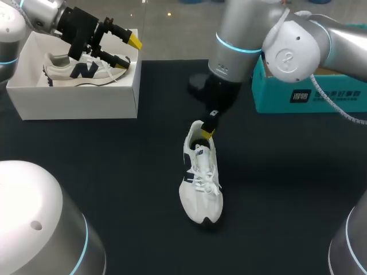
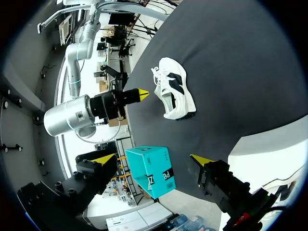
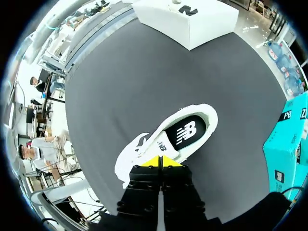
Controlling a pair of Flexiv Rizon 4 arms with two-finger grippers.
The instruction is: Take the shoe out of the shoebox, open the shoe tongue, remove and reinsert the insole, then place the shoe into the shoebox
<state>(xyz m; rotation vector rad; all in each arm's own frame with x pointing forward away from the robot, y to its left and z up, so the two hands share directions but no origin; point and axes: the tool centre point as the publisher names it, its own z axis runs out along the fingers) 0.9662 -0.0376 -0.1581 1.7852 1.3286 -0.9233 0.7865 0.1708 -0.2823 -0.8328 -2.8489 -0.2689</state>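
Item 1, shoe (image 1: 198, 207): a white trainer with a dark side mark. It stands on its sole near the middle of the table (image 1: 103, 172), toe toward the near edge and heel toward the far edge. The laces (image 1: 206, 184) are loosely done up. The dark insole (image 3: 187, 132) is seated inside.

Item 2, right gripper (image 1: 207, 131): above the heel opening, with its yellow tips pressed together. The right wrist view puts them at the top edge of the tongue (image 3: 162, 146). Whether they nip any of it cannot be told.

Item 3, left gripper (image 1: 129, 50): fingers apart and holding nothing. It is over the shoebox (image 1: 74, 100), well apart from the shoe.

Item 4, shoebox: white and open, at the table's far left corner. A second shoe (image 1: 86, 71) lies in it.

Item 5, teal box (image 1: 309, 94): at the far right edge.

Hazards, as judged:
- Nothing pins the shoe down. A pull on the tongue is likely to drag or tip the whole shoe rather than open it.
- Tips that are together beside the tongue, not on it, will come away with nothing.
- The laces may hold the tongue down, so the insole could snag or fold on its way out.
- The second shoe crowds the shoebox for the return.
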